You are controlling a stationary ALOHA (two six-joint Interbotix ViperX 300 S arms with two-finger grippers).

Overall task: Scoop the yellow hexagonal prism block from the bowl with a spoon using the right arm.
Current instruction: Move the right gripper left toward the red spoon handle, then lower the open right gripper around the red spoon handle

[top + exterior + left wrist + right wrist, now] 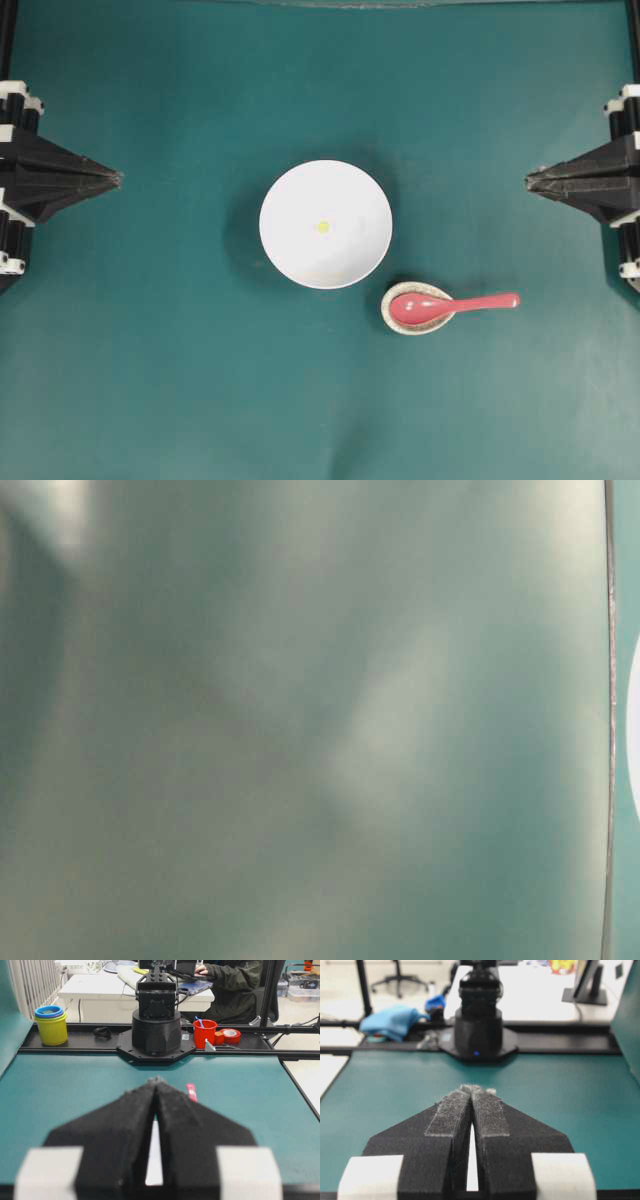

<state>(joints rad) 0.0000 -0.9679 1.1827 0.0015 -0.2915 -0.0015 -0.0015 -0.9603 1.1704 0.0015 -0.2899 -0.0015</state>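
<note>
The white bowl stands at the middle of the teal table, and the tiny yellow hexagonal prism block lies at its centre. To its lower right the red-pink spoon rests with its scoop in a small speckled dish, handle pointing right. My right gripper sits at the right edge, shut and empty, far from the spoon. At the left edge my left gripper is likewise shut and empty. In the left wrist view the spoon's handle peeks past the shut left gripper. The right wrist view shows the right gripper with tips together.
The other arm's base stands across the table in the left wrist view, with a yellow cup and a red cup on the rail behind it. The table-level view is a blurred teal surface.
</note>
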